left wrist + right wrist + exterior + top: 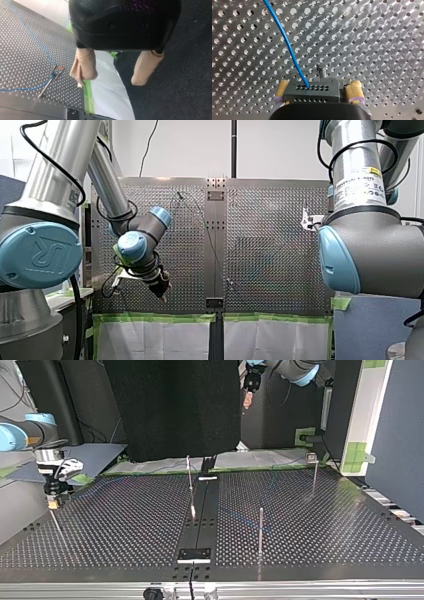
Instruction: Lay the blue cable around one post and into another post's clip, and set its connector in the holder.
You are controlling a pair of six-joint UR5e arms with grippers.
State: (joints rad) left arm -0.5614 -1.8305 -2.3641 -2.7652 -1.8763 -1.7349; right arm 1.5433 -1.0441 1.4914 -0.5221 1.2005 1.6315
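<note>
- My right gripper (318,86) is clamped on the dark connector (312,92), with a yellow pad at each end. In the front view my own arm hides it.
- My left gripper (111,80) holds its beige fingers apart and empty, over the table's (325,525) near edge.
- One thin blue cable (287,42) leaves the connector's holed face. Further off it bends at a post (48,83), and it is faint from across the table.
- Four upright posts (260,530) show there.
</note>
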